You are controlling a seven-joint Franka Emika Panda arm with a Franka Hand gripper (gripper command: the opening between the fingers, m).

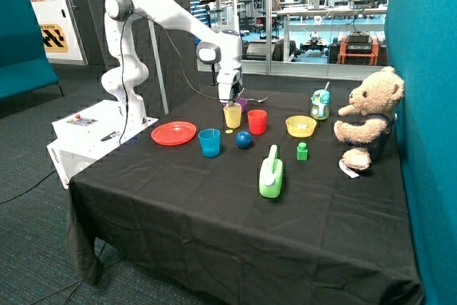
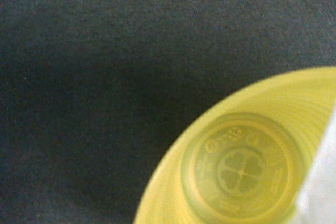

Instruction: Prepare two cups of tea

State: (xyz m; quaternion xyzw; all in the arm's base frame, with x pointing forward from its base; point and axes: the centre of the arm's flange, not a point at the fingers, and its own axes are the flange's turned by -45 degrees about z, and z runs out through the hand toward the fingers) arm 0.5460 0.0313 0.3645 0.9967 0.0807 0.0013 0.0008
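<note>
Claw [image 1: 230, 99] is seen in the outside view directly above the yellow cup [image 1: 233, 116] on the black-clothed counter [image 1: 214, 205]; its opening cannot be told. The blue cup [image 1: 210, 143] is placed at seven o'clock of the yellow one, the red tumbler [image 1: 257, 121] just beside at three o'clock. In the wrist view the yellow cup [image 2: 241, 171] is seen from above, a white lump [image 2: 320, 182] at its rim.

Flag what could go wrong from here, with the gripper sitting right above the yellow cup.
1. The gripper hangs just over the rim of the yellow plastic tumbler; a slightly off descent could tip it.
2. The wrist view shows the tumbler's bottom bare, with a white shape at the picture's edge. If that is a tea lump, it may drop outside the rim.
3. The red plastic tumbler and small purple cup stand close by, so a sideways move could knock them.
</note>
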